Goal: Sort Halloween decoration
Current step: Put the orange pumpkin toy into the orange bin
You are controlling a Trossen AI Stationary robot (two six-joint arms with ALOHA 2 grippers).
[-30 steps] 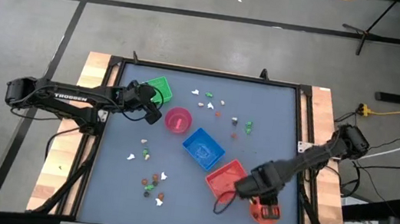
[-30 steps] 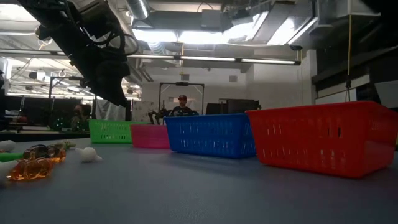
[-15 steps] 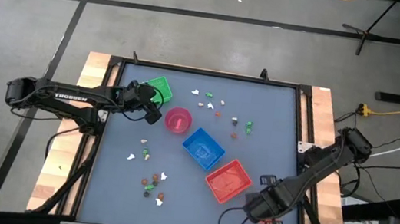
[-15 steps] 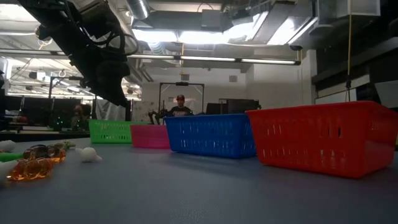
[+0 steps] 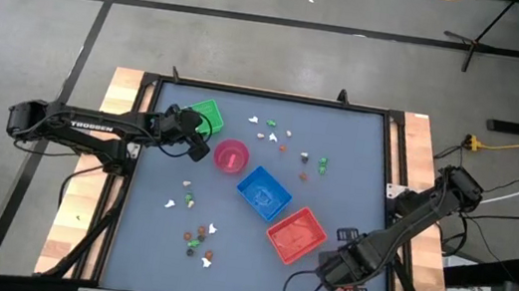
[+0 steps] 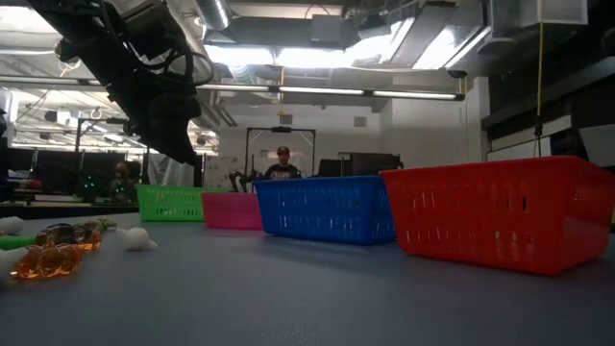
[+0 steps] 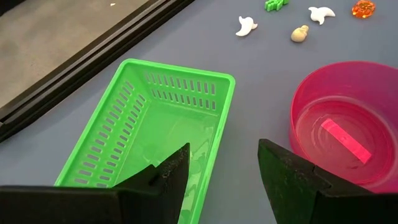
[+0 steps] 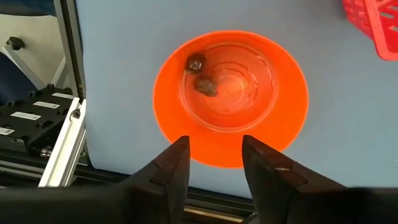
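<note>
We find the right gripper (image 8: pixel 214 163) poised above the orange bowl (image 8: pixel 231 98) at the table's near right corner, jaws spread and empty; two dark trinkets (image 8: pixel 202 74) lie inside the bowl, so we judge a drop-off just completed. The left gripper (image 7: pixel 221 171) waits over the gap between the green tray (image 7: pixel 158 121) and the pink bowl (image 7: pixel 348 118), jaws likewise spread and holding nothing. The Halloween decoration (image 5: pixel 195 240) remains largely unsorted: one cluster lies near the front left of the table, another (image 5: pixel 281 136) beyond the pink bowl. The next move, in our judgement, calls for either arm to travel to a loose trinket and close on it.
</note>
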